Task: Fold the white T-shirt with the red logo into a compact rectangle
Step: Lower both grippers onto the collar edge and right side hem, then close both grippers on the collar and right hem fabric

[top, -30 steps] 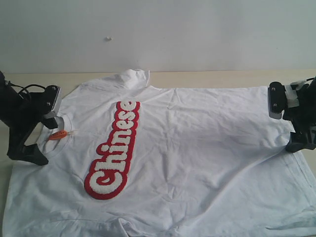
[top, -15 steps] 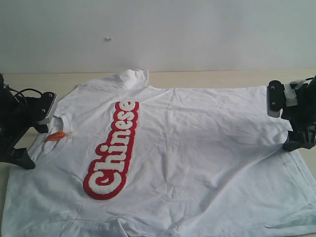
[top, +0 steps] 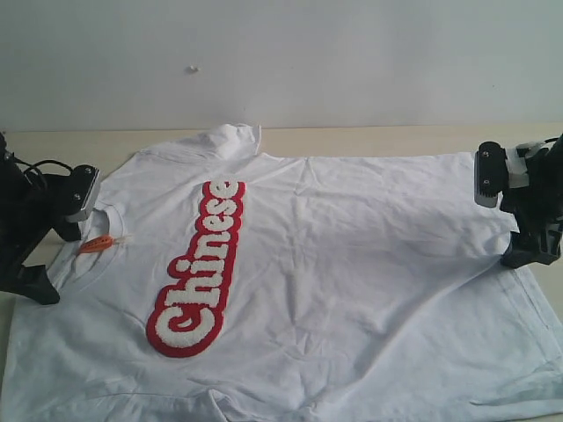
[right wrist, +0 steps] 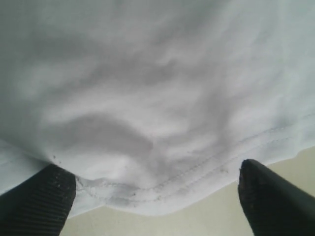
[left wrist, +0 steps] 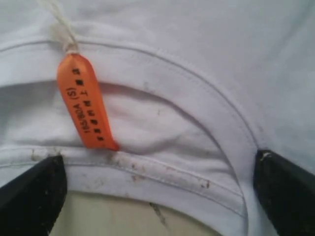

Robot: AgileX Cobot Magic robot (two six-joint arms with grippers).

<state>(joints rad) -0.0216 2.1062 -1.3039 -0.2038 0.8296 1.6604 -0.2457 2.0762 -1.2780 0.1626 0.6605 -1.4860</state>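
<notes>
Left tool [top: 60, 239]: at 9 o'clock of the white T-shirt [top: 352, 264], right at the neck opening. Jaws wide apart, clamped on nothing. In the left wrist view the tool [left wrist: 157, 196] straddles the ribbed collar [left wrist: 197, 93]; both black fingertips [left wrist: 34, 191] sit out at the sides, with bare table showing between them past the collar edge.

Orange tag [top: 97, 243]: one, on a short string at the collar, just beside the left tool. Dark print on it [left wrist: 83, 103], too blurred to read fully.

T-shirt: one, spread flat and face-up on the table [top: 369, 139], neck toward 9 o'clock, hem toward 3 o'clock. Covers most of the table. Light wrinkles mid-body. One sleeve [top: 233, 139] bunched at 12 o'clock.

Red logo [top: 198, 268]: one, "Chinese", puffy white letters on a red outline. Sits toward 9 o'clock from the shirt's centre and runs from about 7 o'clock up to 12 o'clock.

Right tool [top: 508, 215]: at 3 o'clock of the shirt, over the hem edge. Jaws apart, gripping nothing. In the right wrist view the tool [right wrist: 157, 201] has the stitched hem [right wrist: 197, 172] lying between its fingertips [right wrist: 39, 196], the cloth rumpled there.

Count: two tools, one shirt, one logo, one tag.
</notes>
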